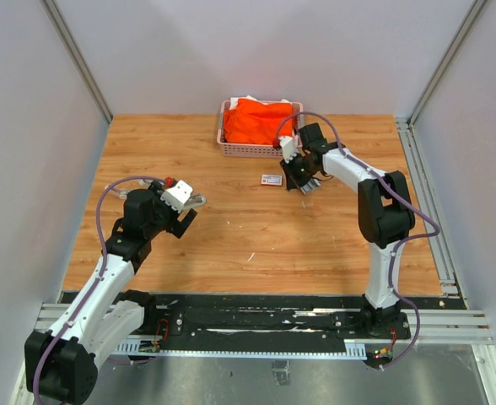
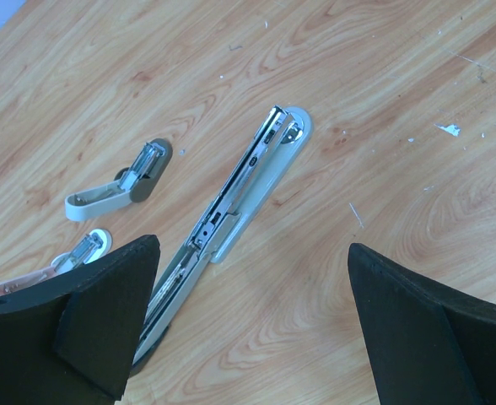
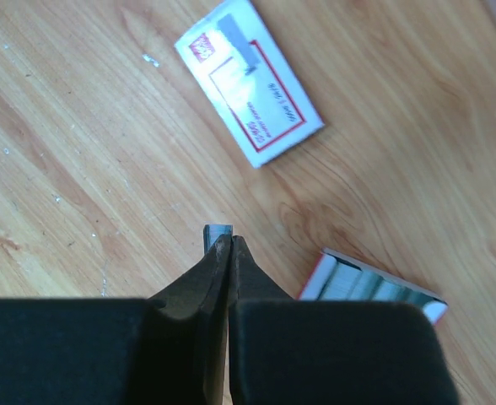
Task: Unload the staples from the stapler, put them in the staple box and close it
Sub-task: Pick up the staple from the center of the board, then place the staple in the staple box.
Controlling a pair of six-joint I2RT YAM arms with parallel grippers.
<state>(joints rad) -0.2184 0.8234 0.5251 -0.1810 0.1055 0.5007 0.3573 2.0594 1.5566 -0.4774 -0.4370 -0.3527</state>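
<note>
The staples (image 3: 218, 230) showed as one short silvery-grey strip pinched at the very tips of the right gripper (image 3: 229, 245), whose fingers were pressed together on it. The strip stuck out just past the tips along the line of the fingers, seen end on, so it read as a small squared bracket of thin metal above the wooden table (image 3: 79, 169). Beyond it lay a white box (image 3: 248, 80) with a red label. Beside the fingers lay an open tray (image 3: 374, 288) holding silvery rows.

The stapler (image 2: 239, 190) lay near the left arm, opened out flat on the table. In the left wrist view its long axis ran from lower left to upper right. It had a bare metal rail on top of a pale grey body, with the rounded head at the upper right. Its lower end passed under one finger of the left gripper (image 2: 252, 249), whose fingers were spread wide and held nothing. Two small staplers (image 2: 117, 181) lay to its left, apart from it.
</note>
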